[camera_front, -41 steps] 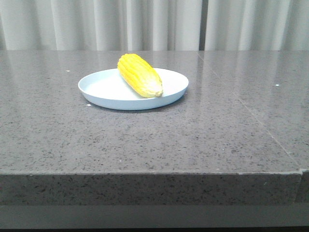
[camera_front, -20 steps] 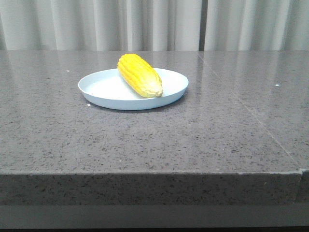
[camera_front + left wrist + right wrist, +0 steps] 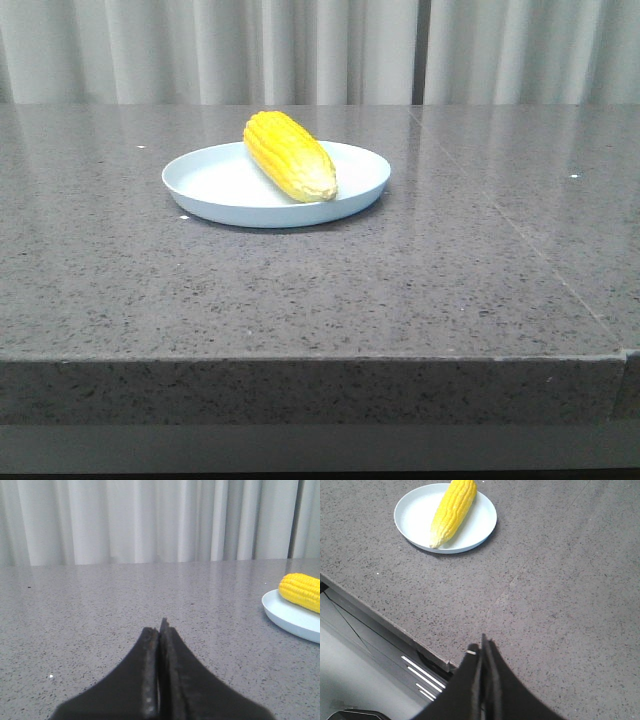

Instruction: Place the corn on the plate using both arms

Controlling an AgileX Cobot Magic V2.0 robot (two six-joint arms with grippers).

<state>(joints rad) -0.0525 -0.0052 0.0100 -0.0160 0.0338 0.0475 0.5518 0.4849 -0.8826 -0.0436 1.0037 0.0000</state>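
From the front, the corn [image 3: 290, 155] lies slantwise in the plate [image 3: 215, 185], its blunt end over the far rim and its paler tip pointing toward the near right rim; neither arm shows in this view, and the grey stone table [image 3: 300, 290] carries nothing else that I can see. By that look the placing seems done, so the step in hand is likely just to keep both arms parked well away and high, without any sweep toward the plate that could nudge it or roll the cob off. From the left wrist, the left gripper [image 3: 160, 630] has its jaws pressed together on nothing, hanging over bare tabletop, with the plate edge and the cob's blunt end off to one side, well apart. From the right wrist, the right gripper [image 3: 483, 650] is likewise closed and empty near the table's front edge, the plate holding the one cob far from it
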